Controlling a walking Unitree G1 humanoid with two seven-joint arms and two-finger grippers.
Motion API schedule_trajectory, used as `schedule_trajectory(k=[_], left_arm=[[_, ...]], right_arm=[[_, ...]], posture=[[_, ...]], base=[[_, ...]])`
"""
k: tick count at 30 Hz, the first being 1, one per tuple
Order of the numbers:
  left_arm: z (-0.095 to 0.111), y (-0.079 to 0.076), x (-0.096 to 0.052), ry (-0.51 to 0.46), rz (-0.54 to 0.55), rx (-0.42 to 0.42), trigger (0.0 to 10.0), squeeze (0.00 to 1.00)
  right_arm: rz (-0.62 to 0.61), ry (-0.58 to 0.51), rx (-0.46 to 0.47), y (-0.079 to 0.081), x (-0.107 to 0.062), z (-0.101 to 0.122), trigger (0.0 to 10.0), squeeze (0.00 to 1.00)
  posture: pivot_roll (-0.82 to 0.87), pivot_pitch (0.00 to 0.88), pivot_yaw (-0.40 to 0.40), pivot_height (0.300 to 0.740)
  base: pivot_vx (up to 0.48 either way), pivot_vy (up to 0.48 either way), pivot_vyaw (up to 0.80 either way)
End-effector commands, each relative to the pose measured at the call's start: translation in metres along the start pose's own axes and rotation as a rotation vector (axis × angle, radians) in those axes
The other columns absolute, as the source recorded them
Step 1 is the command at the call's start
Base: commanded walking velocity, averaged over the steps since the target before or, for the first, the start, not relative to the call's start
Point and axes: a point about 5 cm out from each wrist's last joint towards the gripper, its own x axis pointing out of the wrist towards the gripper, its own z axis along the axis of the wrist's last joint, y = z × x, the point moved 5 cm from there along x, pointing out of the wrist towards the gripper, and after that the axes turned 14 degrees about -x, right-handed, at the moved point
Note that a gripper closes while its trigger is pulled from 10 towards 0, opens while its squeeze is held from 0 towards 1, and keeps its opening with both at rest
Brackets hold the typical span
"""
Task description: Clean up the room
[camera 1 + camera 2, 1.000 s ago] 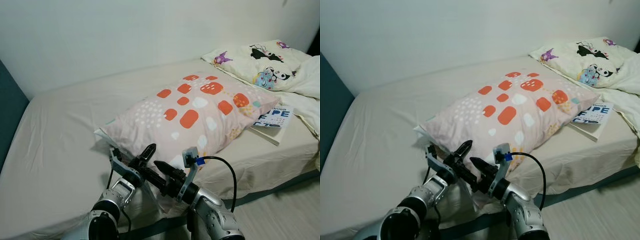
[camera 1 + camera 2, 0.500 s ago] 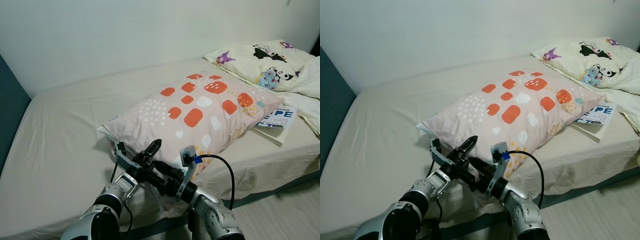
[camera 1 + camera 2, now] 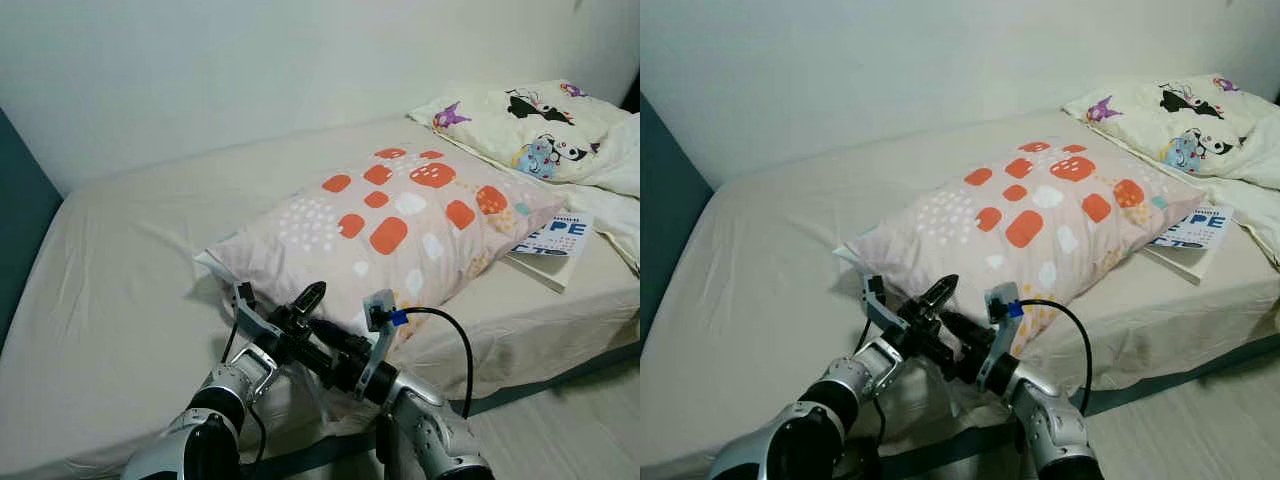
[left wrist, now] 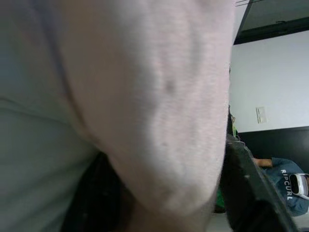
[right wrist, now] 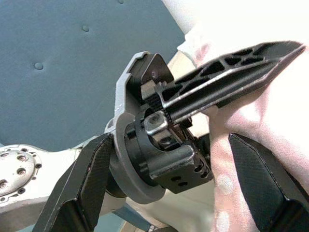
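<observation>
A pink pillow (image 3: 400,220) with orange and white spots lies slantwise on the cream bed (image 3: 130,300). Both arms reach to its near corner at the bed's front edge. My left gripper (image 3: 305,305) is open, with the pillow's corner between its fingers; in the left wrist view pink fabric (image 4: 159,96) bulges between them. One left finger (image 5: 231,72) lies on top of the fabric and the other is hidden under it. My right gripper (image 3: 325,335) is open just beside the left one, its fingers (image 5: 87,188) wide apart with pillow fabric between them.
A book (image 3: 550,240) lies by the pillow's right end. A cartoon-print pillow (image 3: 520,125) and white bedding (image 3: 620,160) fill the far right corner. A blue padded panel (image 3: 20,220) stands at the bed's left, with floor (image 3: 570,420) at the lower right. A person (image 4: 285,179) appears in the left wrist view.
The view has shifted slightly. My left gripper has shifted slightly at the pillow's near corner. The pillow lies about where it was.
</observation>
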Motion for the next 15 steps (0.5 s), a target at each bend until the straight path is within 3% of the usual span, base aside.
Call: schedule_trajectory(k=[1,15], left_arm=[[-0.0699,-0.0227,0.0278,0.156,-0.086,-0.087,0.0,0.00],[-0.0643,-0.0277,0.0309,0.142,-0.094,-0.082,0.0,0.00]], right_arm=[[-0.010,-0.007,0.008,-0.0017,0.0010,0.0016,10.0,0.00],[-0.022,0.003,-0.004,-0.0060,0.0006,0.0015,10.0,0.00]], posture=[[-0.21,0.077,0.053,0.550],[-0.21,0.055,0.054,0.550]], base=[[0.000,0.000,0.00],[0.000,0.000,0.00]])
